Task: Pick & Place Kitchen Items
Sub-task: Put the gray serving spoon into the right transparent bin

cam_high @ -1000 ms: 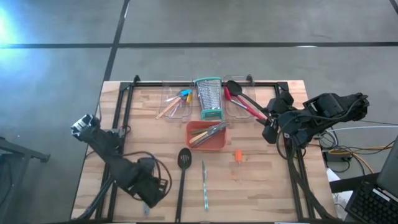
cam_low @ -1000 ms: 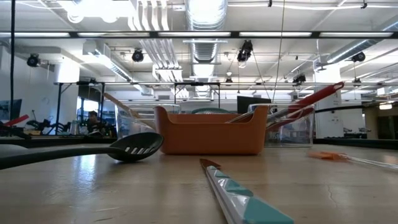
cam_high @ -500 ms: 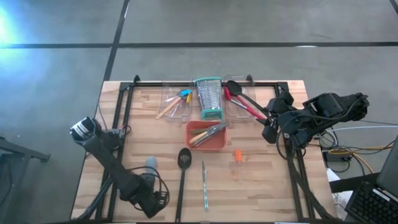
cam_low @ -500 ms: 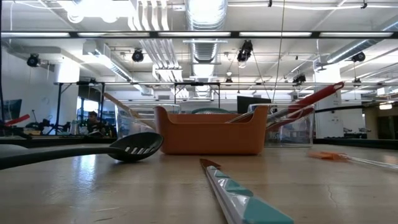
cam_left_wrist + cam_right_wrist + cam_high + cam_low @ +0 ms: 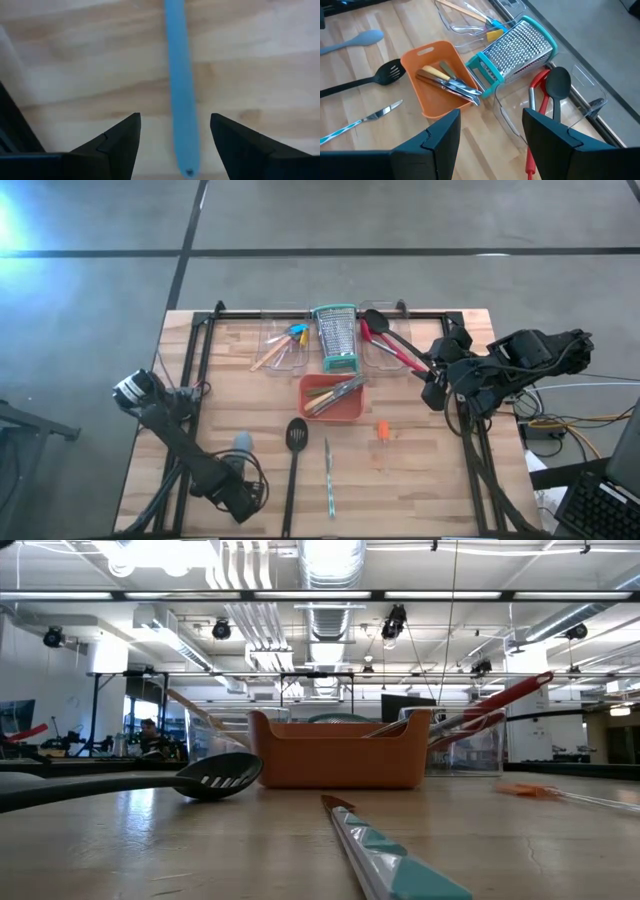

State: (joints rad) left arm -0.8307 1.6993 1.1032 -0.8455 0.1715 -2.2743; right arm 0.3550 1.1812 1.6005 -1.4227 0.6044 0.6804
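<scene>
Much of the sorting looks done, though several utensils lie loose on the worktop [image 5: 420, 480]. The orange tray [image 5: 352, 409] holds a few small knives and peelers, the left clear bin [image 5: 272, 342] has bright-handled tools, and the right clear bin [image 5: 372, 358] carries red tongs [image 5: 396, 352] and a black spoon [image 5: 375, 320], with the steel grater [image 5: 336, 336] between them. Left out are the slotted turner [image 5: 294, 455], a table knife [image 5: 328, 476], a small orange tool [image 5: 382, 430] and the grey-blue spatula [image 5: 181, 90]. The left gripper [image 5: 172, 137] hovers over that spatula's handle near the front edge, jaws open astride it, not gripping. The right gripper [image 5: 490, 132] waits at the right side, jaws open and empty.
</scene>
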